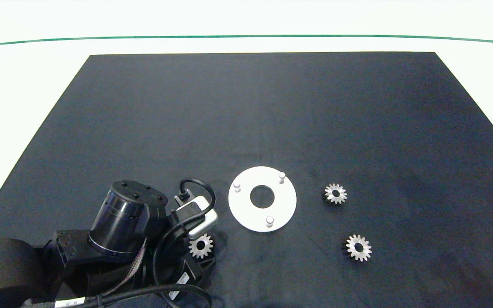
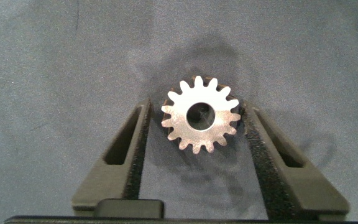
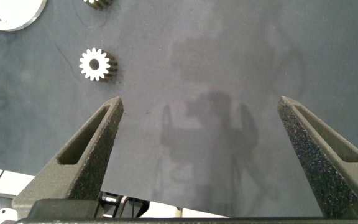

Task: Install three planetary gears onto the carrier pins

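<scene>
The left end effector [image 2: 197,118] is positioned low over the black mat [image 1: 246,119] covering the worktop, and a planetary gear [image 2: 200,115] is bracketed between its two fingers [image 2: 132,143]; one finger is met by the gear's teeth, while a thin gap is seen at the other, so the grip cannot be called fully closed. This gear is lying flat on the mat. Just beyond the left end effector, the white carrier disc [image 1: 262,199] is placed, with its three carrier pins [image 1: 237,186] standing bare in a triangle around the large centre hole. Past the disc, two more planetary gears [image 1: 335,193] are lying flat (well apart from each other). The right end effector [image 3: 201,112] is held wide open near the mat's edge, with one of those gears [image 3: 95,64] lying ahead of it.
</scene>
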Robot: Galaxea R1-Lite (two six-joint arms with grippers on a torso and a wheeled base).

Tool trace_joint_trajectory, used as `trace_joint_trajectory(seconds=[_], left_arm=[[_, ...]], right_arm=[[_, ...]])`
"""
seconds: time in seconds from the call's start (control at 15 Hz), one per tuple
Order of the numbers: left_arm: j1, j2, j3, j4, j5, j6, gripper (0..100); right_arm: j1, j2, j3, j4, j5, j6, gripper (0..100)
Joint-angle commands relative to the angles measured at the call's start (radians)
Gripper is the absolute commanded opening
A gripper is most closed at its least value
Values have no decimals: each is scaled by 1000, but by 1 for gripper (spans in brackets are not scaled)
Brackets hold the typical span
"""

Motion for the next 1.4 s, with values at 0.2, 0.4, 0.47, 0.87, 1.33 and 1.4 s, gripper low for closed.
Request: trace_joint_trajectory(seconds=[0.2, 0.4, 0.47, 0.87, 1.33, 1.4], left_arm=[[1, 3, -2, -2, 1, 2, 47], [1, 3, 0, -2, 2, 2, 41], [1, 3, 0, -2, 2, 2, 38], [0, 3, 3, -2, 2, 4, 26], [-37, -63, 0, 0, 7, 4, 25], [-39, -65, -3, 0, 9, 5, 25]], right_arm=[[1, 0, 0, 1, 1, -2, 100], [1, 1, 0, 1, 1, -1, 100], [-1, 1, 0, 2, 1, -1, 100], [1, 6, 2, 1, 1, -2, 100], [-1, 1, 2, 2, 32, -1, 100], [-1, 1, 2, 4, 32, -1, 100]])
